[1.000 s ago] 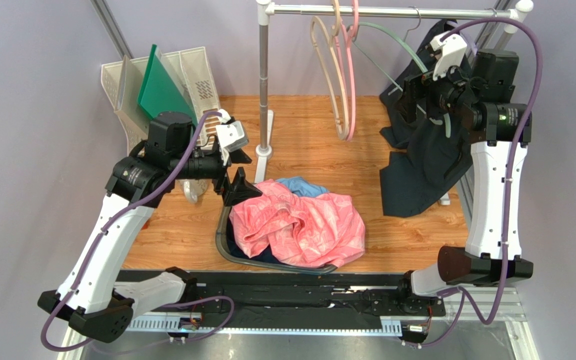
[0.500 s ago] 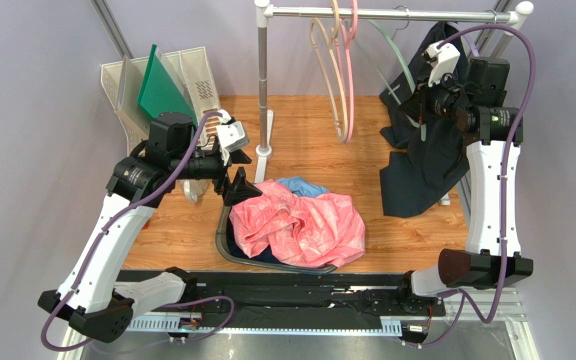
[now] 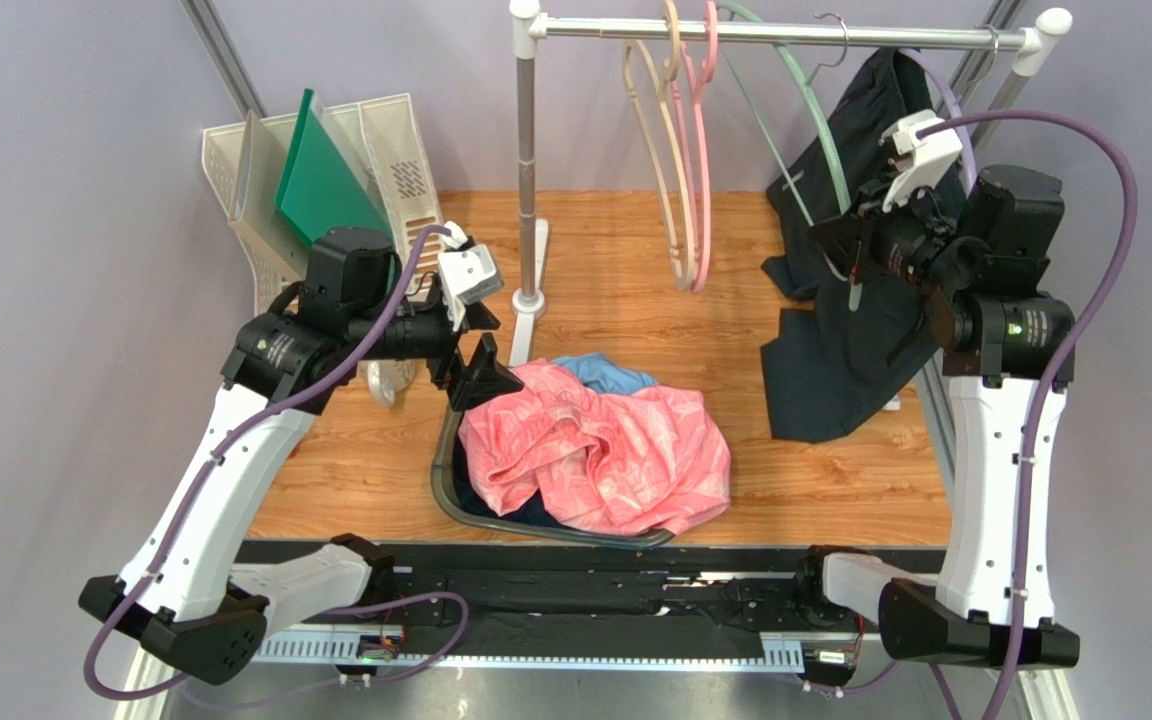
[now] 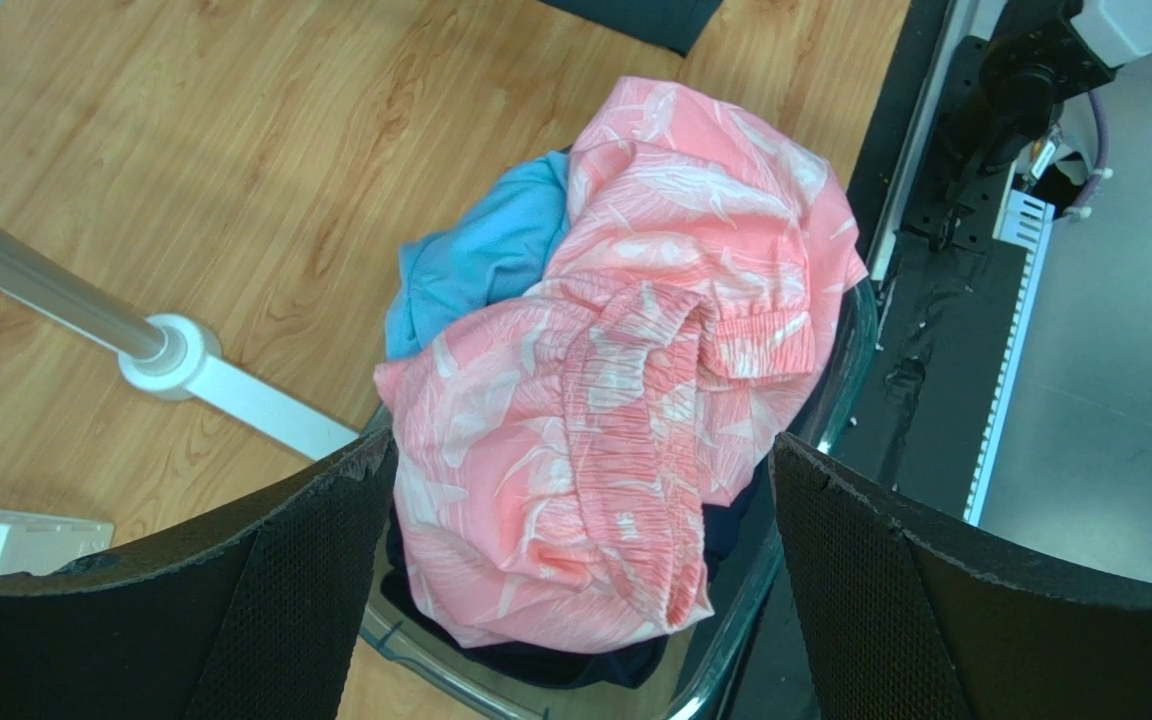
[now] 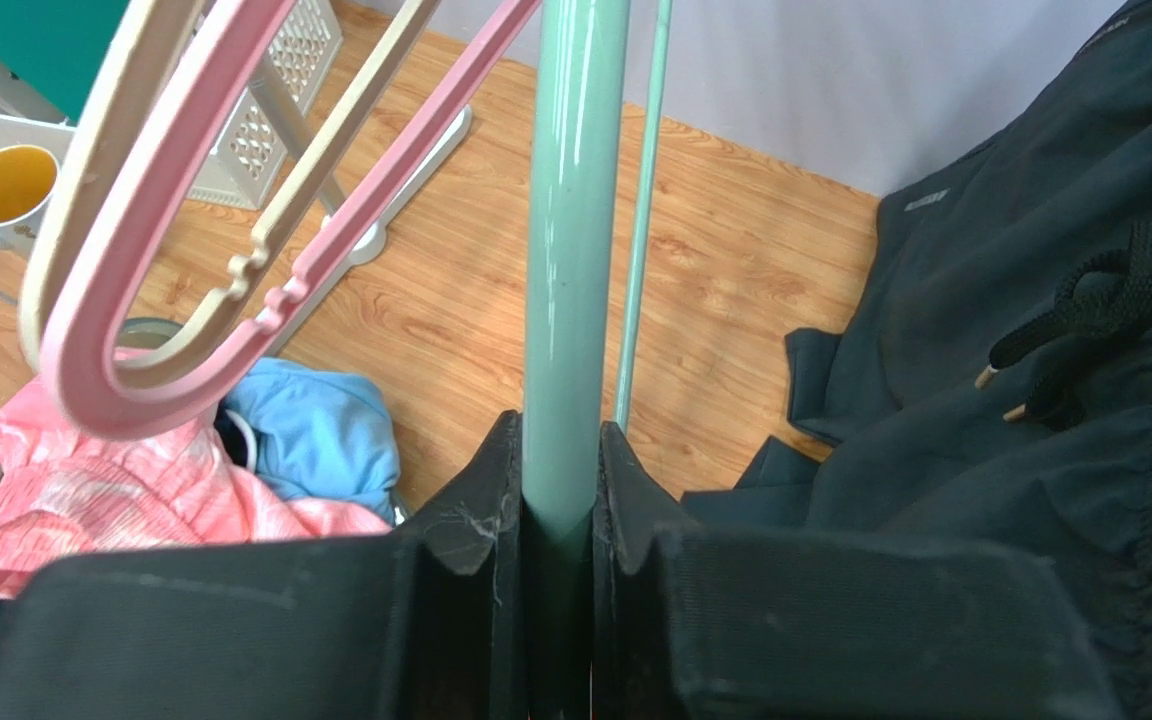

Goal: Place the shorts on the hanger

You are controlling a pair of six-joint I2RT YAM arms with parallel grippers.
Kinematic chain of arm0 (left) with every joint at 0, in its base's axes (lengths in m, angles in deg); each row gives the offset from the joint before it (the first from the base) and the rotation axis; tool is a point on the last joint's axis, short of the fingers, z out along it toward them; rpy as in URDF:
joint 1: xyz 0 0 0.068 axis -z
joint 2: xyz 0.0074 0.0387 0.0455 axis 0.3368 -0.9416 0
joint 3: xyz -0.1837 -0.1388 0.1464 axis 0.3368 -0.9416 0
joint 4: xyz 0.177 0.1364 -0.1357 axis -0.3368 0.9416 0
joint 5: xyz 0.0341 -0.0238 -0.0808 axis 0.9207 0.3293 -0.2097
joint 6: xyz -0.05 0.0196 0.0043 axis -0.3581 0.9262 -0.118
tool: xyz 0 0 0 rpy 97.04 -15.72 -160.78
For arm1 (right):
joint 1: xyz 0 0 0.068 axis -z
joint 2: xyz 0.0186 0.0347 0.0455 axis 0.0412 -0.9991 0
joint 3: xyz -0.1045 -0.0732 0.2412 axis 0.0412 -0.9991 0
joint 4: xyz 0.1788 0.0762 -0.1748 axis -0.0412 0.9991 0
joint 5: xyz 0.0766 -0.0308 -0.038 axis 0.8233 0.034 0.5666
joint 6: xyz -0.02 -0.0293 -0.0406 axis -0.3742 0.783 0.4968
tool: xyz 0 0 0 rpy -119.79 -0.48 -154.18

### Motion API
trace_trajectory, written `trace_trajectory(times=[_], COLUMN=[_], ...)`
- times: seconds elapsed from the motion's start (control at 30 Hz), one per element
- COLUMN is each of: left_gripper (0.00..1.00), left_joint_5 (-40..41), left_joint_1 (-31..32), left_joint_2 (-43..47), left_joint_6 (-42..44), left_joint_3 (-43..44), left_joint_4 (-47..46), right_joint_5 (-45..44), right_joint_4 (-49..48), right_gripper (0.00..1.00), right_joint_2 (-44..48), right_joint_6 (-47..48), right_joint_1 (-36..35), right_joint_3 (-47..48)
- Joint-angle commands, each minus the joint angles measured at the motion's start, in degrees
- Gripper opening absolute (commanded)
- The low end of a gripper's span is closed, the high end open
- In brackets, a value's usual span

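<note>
Shorts (image 3: pixel 597 450) lie heaped in the basket (image 3: pixel 447 483) at lower centre, one dark pair already hung; right gripper (image 5: pixel 560 503), upper right, pinches the hanger (image 5: pixel 575 225) by the rail (image 3: pixel 612 24); left gripper (image 3: pixel 474 368) hovers wide open above the shorts, holding nothing.

We see a wooden table (image 3: pixel 612 255) with a light brown grain. Near its front edge stands a dark-rimmed basket (image 3: pixel 441 468) with clothes in it. The white foot of the clothes rack (image 3: pixel 528 300) rests at the middle. White mesh trays (image 3: pixel 394 150) stand at the back left, with a mug (image 5: pixel 4 188) beside them. On the right a dark navy garment (image 3: pixel 823 375) lies partly on the wood.
</note>
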Motion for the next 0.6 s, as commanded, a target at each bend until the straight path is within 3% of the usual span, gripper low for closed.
trace_trajectory(times=[0.0,0.27,0.43,0.57], left_gripper=[0.97,0.99,0.99,1.0], left_joint_5=[0.6,0.86,0.69,-0.81], left_joint_1=[-0.23,-0.31,-0.31,-0.31], left_joint_2=[-0.74,-3.29,-1.27,4.86], left_joint_6=[-0.83,-2.14,-6.53,-7.15], left_joint_3=[-0.25,-1.22,-6.65,-13.77], left_joint_4=[-1.44,-1.52,-7.23,-14.69], right_joint_5=[-0.76,-7.96,-9.9,-8.79], right_joint_4=[-1.63,12.26,23.76,33.96], right_gripper=[0.0,0.0,0.0,0.0], right_joint_2=[2.95,10.5,16.03,21.65], right_joint_6=[1.34,6.7,10.56,18.81], right_joint_1=[0.21,0.21,0.21,0.21], right_joint_3=[-0.19,-8.19,-13.45,-16.8])
